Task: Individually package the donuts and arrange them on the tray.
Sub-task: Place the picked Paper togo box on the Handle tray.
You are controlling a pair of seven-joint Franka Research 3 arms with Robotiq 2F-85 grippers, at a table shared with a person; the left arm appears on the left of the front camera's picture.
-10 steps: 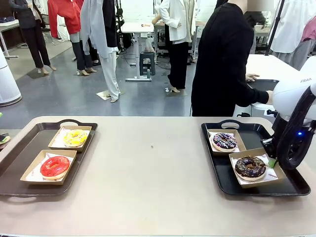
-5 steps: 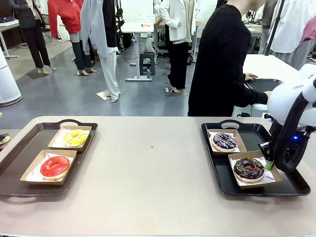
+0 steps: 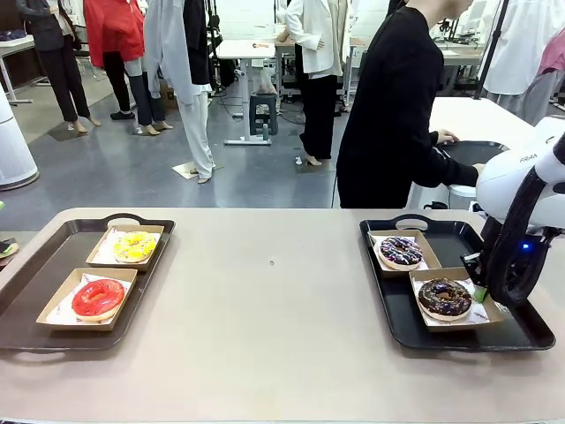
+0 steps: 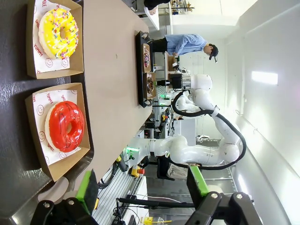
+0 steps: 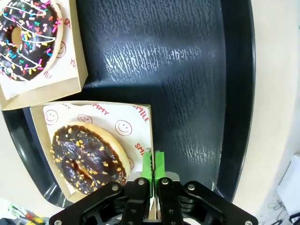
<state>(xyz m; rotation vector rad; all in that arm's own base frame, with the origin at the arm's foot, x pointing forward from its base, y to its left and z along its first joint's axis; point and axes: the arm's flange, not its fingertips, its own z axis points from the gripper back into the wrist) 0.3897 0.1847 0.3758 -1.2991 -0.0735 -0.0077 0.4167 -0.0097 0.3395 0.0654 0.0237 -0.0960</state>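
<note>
On the right black tray [image 3: 459, 237] the chocolate donut [image 3: 444, 298] with sprinkles lies in a paper-lined box [image 5: 133, 117]. My right gripper [image 5: 153, 161] is shut on that box's rim, at the side nearest the tray's right edge; in the front view this gripper [image 3: 481, 291] sits low over the tray. Behind it, the dark purple donut [image 3: 401, 252] rests in its own box. The yellow donut [image 4: 58, 33] and the red donut [image 4: 65, 125] sit in boxes on the left tray [image 3: 35, 274]. My left gripper [image 4: 142, 187] hangs open above that tray, holding nothing.
A person in black [image 3: 393, 115] stands at the far side, turned toward a side table [image 3: 481, 119] at the right. Bare tabletop [image 3: 265, 291] stretches between the two trays. The right tray's rear right part [image 5: 187, 70] is bare.
The chocolate donut's box, held tilted and slightly raised before, has come down flat on the right tray and shifted a little left with my right gripper.
</note>
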